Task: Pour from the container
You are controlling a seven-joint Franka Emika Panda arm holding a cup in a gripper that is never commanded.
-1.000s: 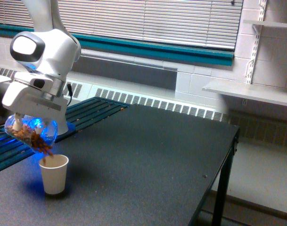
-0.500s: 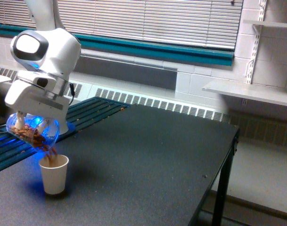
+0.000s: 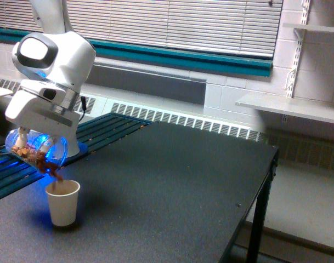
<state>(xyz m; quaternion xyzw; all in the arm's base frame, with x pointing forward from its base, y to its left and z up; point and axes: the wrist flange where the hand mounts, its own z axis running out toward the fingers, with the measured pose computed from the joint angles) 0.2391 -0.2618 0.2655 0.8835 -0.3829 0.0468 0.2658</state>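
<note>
Pouring state: clear rounded jar of brown nut-like pieces (image 3: 35, 150) tilted mouth-down toward the exterior view's right, pieces spilling from its lip.
Jar position: above and just left of the cream paper cup (image 3: 63, 203), not touching it.
Pincer (image 3: 34, 143): closed on the jar; fingers mostly hidden behind the glass and blue glow.
Cup: upright on the dark tabletop (image 3: 172, 186); contents hard to make out.
Arm: white robot arm (image 3: 51, 60), upper part cut off at the frame's top.
Background: slatted blue surface (image 3: 101, 129) partly hidden by the arm.
</note>
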